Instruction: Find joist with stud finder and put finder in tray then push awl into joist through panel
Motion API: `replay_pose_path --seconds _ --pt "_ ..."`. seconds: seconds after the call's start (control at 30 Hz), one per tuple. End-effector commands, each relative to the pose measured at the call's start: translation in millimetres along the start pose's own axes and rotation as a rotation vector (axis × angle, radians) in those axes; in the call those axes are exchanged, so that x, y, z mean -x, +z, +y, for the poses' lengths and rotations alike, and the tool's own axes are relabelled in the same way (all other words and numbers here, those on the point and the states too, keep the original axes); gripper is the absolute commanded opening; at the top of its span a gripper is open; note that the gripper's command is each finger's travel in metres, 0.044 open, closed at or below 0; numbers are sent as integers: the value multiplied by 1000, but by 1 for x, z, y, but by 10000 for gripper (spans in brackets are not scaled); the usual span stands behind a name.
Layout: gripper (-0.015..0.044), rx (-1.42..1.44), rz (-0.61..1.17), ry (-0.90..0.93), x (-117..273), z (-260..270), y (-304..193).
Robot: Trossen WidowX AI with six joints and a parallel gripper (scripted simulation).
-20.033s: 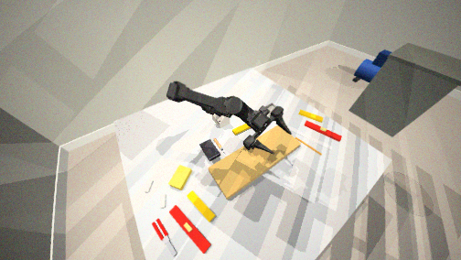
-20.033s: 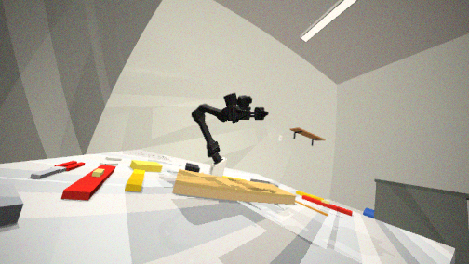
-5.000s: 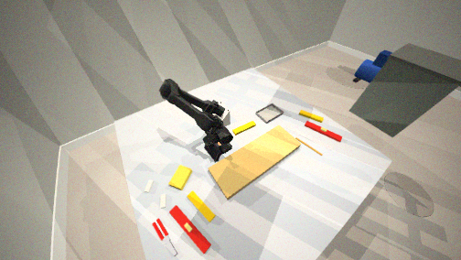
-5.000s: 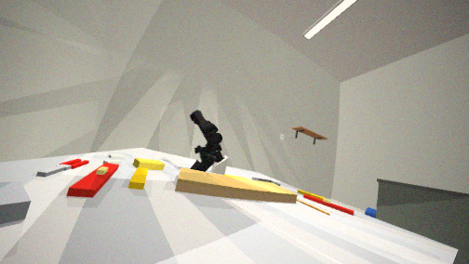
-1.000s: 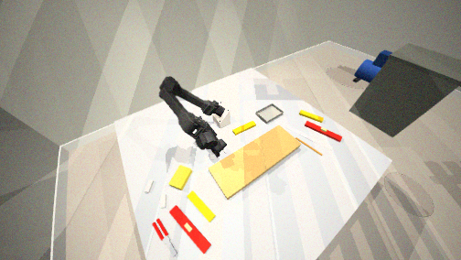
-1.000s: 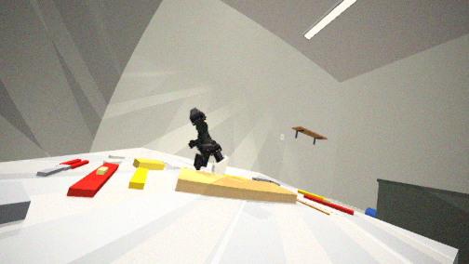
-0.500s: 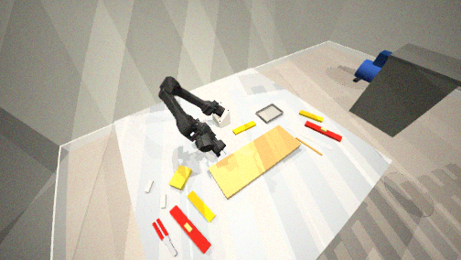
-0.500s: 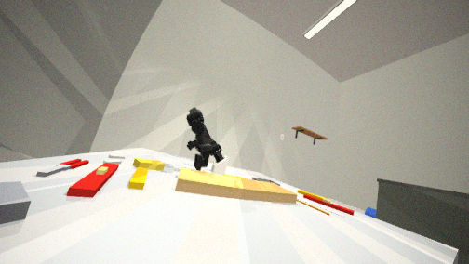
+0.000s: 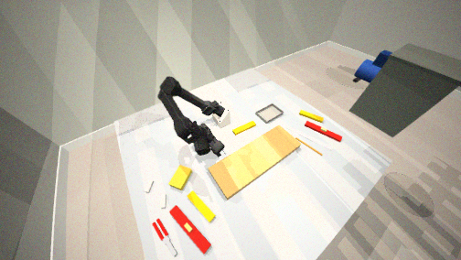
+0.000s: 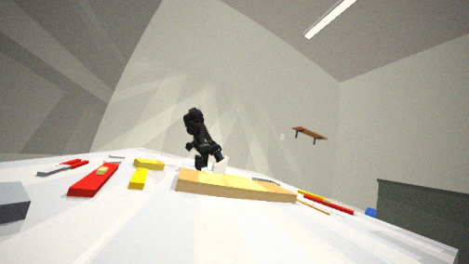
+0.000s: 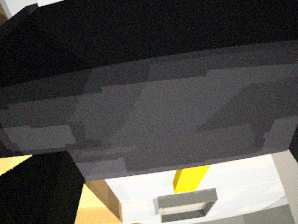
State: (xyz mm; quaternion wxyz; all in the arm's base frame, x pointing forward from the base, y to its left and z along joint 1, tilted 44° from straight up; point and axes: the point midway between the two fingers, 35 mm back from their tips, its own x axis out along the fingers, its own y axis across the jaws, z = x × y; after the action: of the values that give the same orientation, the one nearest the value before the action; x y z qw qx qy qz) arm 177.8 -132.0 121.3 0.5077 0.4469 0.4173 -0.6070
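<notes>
Gripper (image 9: 219, 150) (image 10: 200, 164) (image 11: 181, 125) left of the floor panel (image 9: 256, 162) (image 10: 234, 187) is empty; tray (image 9: 257, 114) (image 10: 266, 179) (image 11: 187, 218) farther right; pale, light-streaked bench (image 9: 284, 201) (image 10: 154, 232); grey cabinet (image 9: 398, 96) (image 10: 419, 209) rightmost, against plain walls.
</notes>
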Motion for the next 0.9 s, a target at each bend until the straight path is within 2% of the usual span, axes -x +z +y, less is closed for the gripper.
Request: replay_pose_path --seconds 0.0,0.87 --pt "0 7 24 3 1 1 -1" --pt "0 9 184 5 1 1 4"
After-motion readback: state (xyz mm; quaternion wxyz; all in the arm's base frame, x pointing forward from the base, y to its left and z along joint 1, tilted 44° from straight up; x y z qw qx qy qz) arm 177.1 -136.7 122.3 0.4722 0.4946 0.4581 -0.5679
